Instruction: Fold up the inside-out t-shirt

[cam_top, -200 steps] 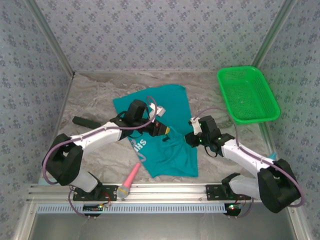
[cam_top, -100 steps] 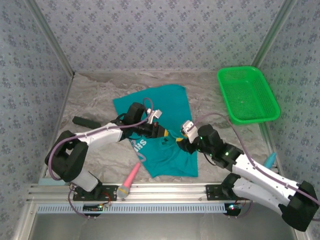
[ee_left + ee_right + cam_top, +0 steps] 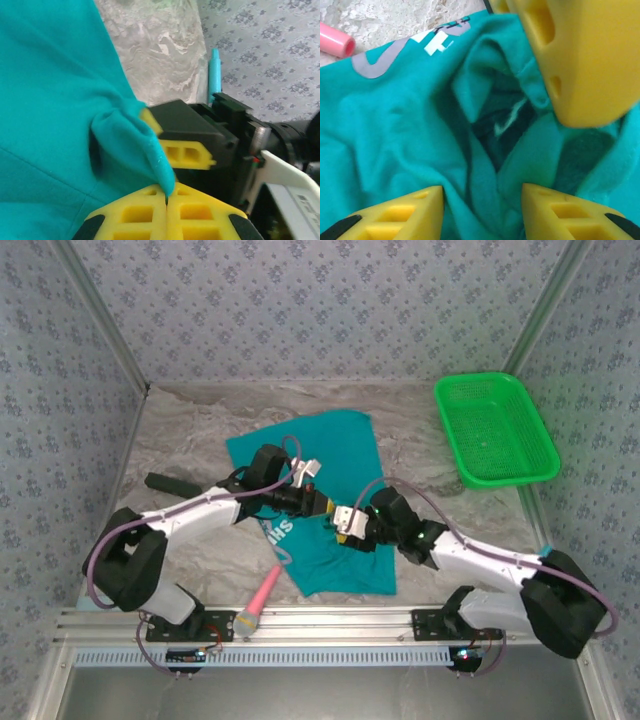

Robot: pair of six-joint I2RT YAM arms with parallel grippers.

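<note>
Left gripper [image 3: 322, 502] clamped shut on a pinch of the t-shirt [image 3: 345, 445] near its middle. Shirt lies rumpled mid-table [image 3: 190, 430], well apart from the green basket [image 3: 495, 430]. Right gripper [image 3: 480, 210] has jaws apart just over the same bunch, holding nothing. No clean fold visible yet, so I judge most of the job is left

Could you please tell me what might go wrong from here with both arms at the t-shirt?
1. The left tool pinches only a thin fold of the t-shirt at its tips, so the cloth may slip out.
2. The open right tool sits very close to it; moving in could knock the two together.
3. The cloth under the right tool is bunched, so it may grab several layers.
</note>
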